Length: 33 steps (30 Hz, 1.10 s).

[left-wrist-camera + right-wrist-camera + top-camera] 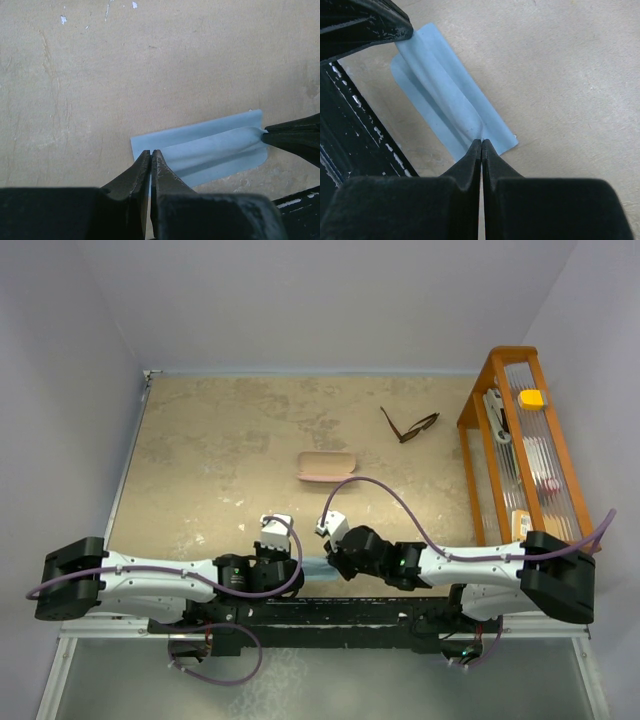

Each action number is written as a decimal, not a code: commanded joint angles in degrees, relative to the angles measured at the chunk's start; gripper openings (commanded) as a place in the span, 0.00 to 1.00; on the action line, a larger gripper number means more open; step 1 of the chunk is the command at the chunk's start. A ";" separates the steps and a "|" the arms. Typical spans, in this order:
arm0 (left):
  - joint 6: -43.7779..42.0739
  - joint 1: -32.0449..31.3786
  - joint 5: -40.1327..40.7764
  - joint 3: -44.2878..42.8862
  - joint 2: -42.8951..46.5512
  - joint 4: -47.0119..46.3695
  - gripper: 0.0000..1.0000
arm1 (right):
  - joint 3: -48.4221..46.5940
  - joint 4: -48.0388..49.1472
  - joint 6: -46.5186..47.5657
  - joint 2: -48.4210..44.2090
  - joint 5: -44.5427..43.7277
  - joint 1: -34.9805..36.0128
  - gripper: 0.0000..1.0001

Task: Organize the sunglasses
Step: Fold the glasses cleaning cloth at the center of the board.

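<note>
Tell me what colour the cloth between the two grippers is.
The cloth is plain light blue; the left wrist view shows it best.

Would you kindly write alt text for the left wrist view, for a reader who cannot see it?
The shut left tool pinches one end of a light blue cloth lying on a tan table. The right tool, entering from the right edge, pinches the opposite end, and a raised fold runs between them.

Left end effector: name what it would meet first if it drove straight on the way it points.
The light blue cloth, already pinched in the left end effector; right beneath lies the table, though depth is hard to judge.
</note>
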<state>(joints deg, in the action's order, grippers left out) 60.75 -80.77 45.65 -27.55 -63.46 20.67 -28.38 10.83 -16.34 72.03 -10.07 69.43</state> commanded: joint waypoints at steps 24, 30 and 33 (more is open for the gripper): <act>-0.04 -0.69 -1.96 1.33 -0.91 -3.30 0.00 | -0.08 2.88 -0.75 0.68 2.33 0.53 0.00; -0.27 -0.70 -2.70 1.43 -1.60 -3.56 0.00 | 0.58 3.61 -0.95 1.04 2.26 0.57 0.00; -0.27 -0.70 -2.61 1.31 -1.72 -3.59 0.00 | 0.53 3.59 -0.96 1.42 2.05 0.59 0.00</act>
<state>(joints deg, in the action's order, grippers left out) 60.88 -81.08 42.85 -26.35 -65.01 18.79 -27.73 12.29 -16.93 72.90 -7.94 69.76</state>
